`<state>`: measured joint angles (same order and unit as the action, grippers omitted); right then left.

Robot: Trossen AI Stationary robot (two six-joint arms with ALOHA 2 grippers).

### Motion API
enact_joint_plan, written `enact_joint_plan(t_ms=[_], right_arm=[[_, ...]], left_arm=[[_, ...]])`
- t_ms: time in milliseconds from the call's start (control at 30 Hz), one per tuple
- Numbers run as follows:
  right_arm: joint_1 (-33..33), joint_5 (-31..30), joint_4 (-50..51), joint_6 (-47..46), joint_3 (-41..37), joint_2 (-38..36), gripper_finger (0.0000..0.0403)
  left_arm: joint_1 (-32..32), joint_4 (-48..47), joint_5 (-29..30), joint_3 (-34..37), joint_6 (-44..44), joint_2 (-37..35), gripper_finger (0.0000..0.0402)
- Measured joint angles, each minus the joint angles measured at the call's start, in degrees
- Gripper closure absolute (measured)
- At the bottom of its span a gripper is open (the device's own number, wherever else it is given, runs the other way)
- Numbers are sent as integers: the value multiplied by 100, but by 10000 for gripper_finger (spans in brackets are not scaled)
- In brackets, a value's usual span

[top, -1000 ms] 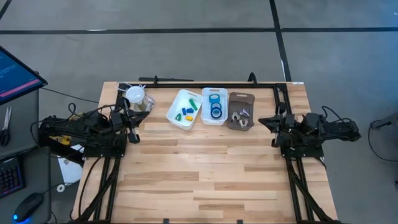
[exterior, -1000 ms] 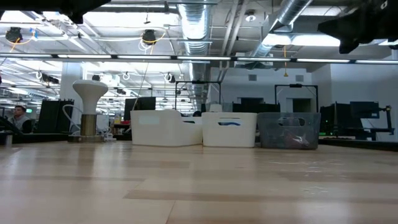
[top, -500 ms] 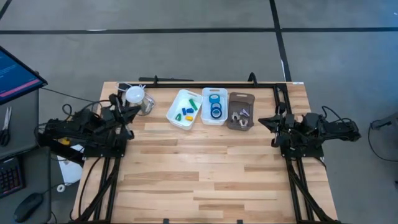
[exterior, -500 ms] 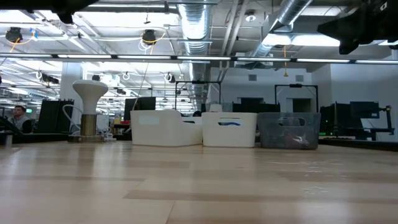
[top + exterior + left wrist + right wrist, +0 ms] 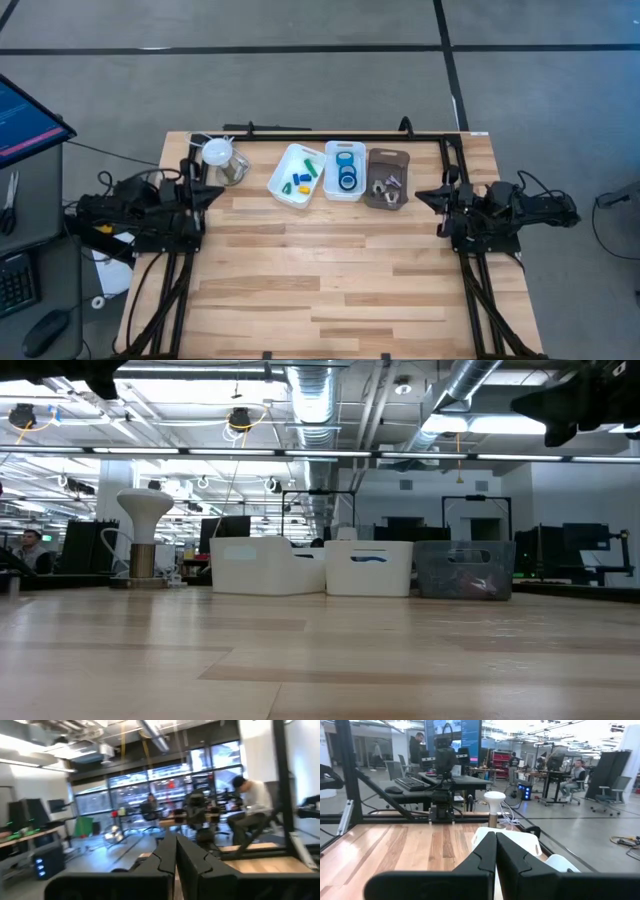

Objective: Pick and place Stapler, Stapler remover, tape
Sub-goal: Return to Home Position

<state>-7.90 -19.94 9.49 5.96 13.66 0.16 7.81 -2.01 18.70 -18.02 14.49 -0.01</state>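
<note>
Now, the homing step seems to be in hand. The left gripper (image 5: 214, 192) is sitting at centre-left of the high view and the right gripper (image 5: 422, 194) at centre-right, both clenched on nothing (fingers (image 5: 162, 862) are pressing together in each wrist view). Tape (image 5: 346, 167) is lying in the right white bin (image 5: 345, 197), upper centre, with the green stapler (image 5: 302, 179) in the left white bin (image 5: 284, 199) and the stapler remover (image 5: 385, 184) in the dark bin (image 5: 388, 205). The next move is probably just parking. The high view is showing bin contents; the low view is showing only walls.
</note>
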Motion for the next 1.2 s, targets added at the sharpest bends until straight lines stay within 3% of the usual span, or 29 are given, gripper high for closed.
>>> enact_joint_plan(t_ms=[433, 800, 1200], right_arm=[[0, 360, 24, -46, 1, 0, 403], [4, 347, -612, -197, -855, -2, 403], [7, 480, -974, -358, -1211, -2, 403]], left_arm=[[-1, -199, -957, 203, -58, 2, 400], [-2, 945, -632, 1380, -312, 2, 400], [-2, 1162, -631, 1773, -639, 2, 400]])
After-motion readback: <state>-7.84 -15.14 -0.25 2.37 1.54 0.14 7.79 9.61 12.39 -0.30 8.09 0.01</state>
